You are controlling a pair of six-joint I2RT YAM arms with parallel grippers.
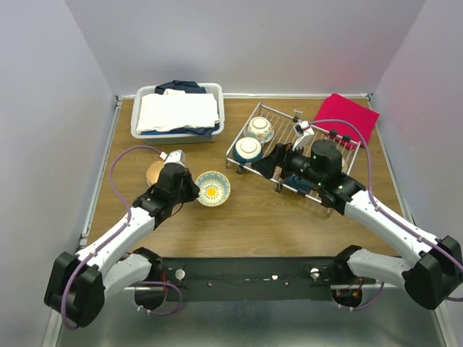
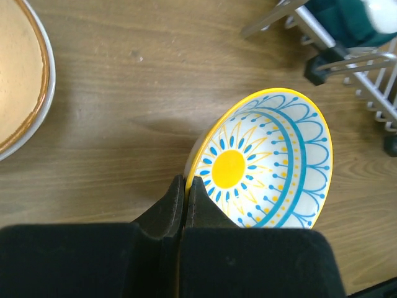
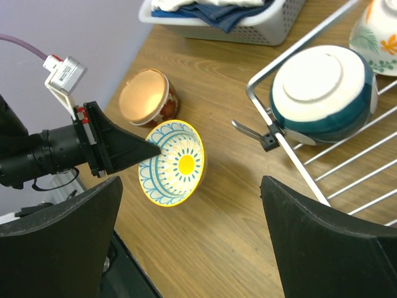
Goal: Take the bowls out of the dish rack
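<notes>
My left gripper (image 1: pixel 191 189) (image 2: pixel 186 184) is shut on the rim of a yellow-patterned bowl (image 1: pixel 213 188) (image 2: pixel 268 162) (image 3: pixel 175 162). It holds the bowl tilted low over the wood, left of the dish rack (image 1: pixel 241 139) (image 3: pixel 302 167). An orange-inside bowl (image 1: pixel 156 172) (image 2: pixel 17 81) (image 3: pixel 145 97) stands upright to its left. In the rack a teal bowl (image 1: pixel 247 150) (image 3: pixel 322 93) lies upside down, with a floral bowl (image 1: pixel 259 129) (image 3: pixel 376 31) behind it. My right gripper (image 1: pixel 273 173) (image 3: pixel 192 248) is open and empty at the rack's near-left edge.
A white bin of folded cloth (image 1: pixel 177 112) (image 3: pixel 248 28) stands at the back left of the table. A red cloth (image 1: pixel 349 116) lies at the back right behind the rack. The rack's corner and a black clip (image 2: pixel 317 69) are close to the held bowl.
</notes>
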